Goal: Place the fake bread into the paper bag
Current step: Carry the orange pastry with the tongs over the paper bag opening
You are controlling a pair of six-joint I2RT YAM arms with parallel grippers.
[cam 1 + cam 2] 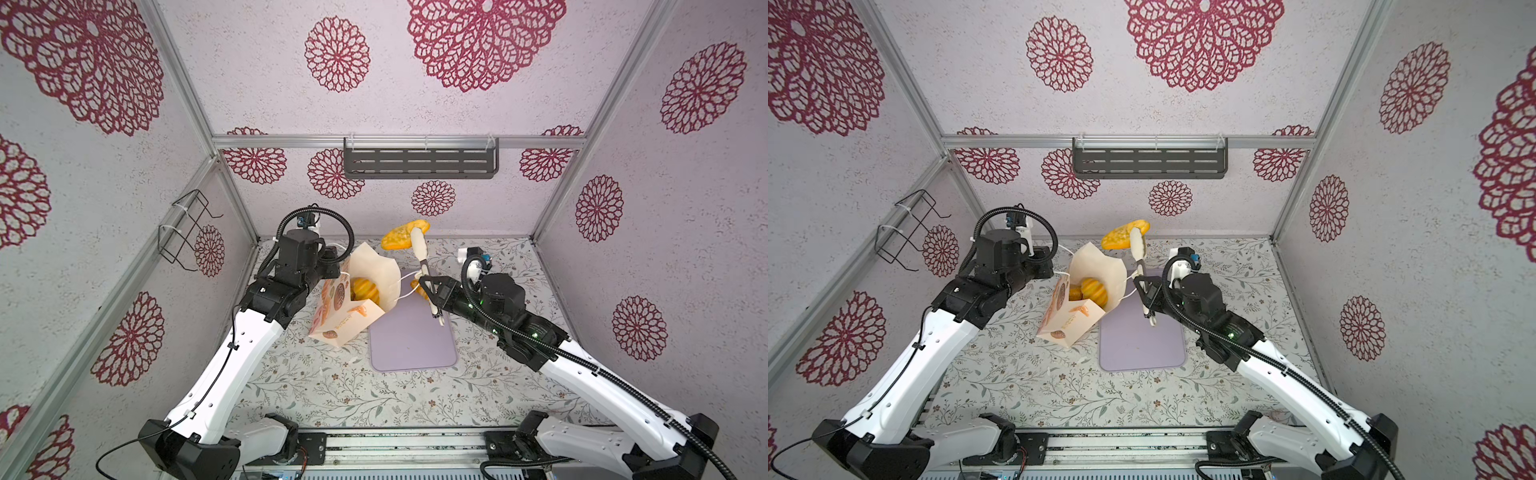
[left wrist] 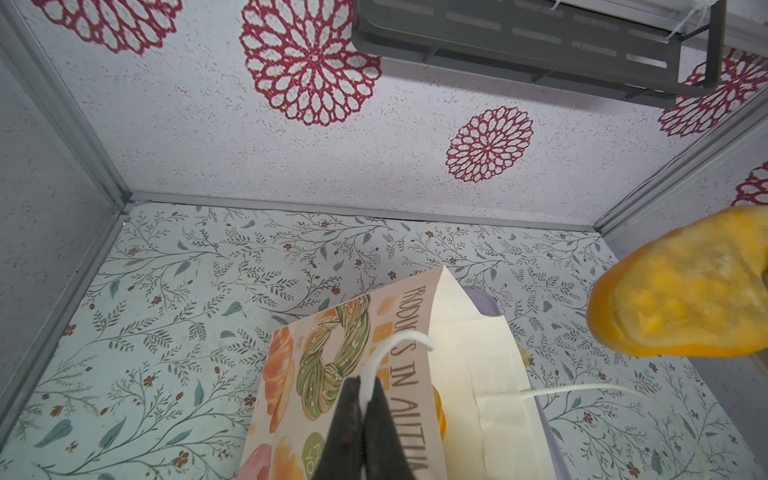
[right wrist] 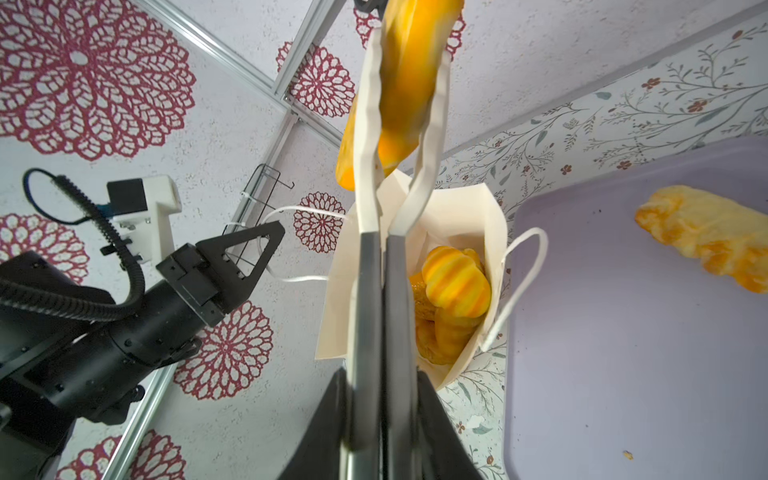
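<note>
Left pincer [image 2: 362,386] clenched on the white cord handle [image 2: 401,343] of the paper bag [image 2: 332,357]. The bag rests on the floral surface [image 1: 332,395], mouth open.

Right pincer [image 3: 380,378] clenched on the grey handles of the tongs [image 3: 368,291]. Tong tips, out beyond this pincer, clamp the yellow-orange bun [image 3: 411,83], raised off the surface near the bag mouth.

Between the two pincers, inside the bag: striped roll [image 3: 457,282] atop other bread pieces [image 3: 432,345].

One crumbly piece [image 3: 706,237] lies on the lilac tray [image 3: 623,332] beside the right pincer, outside the bag.
</note>
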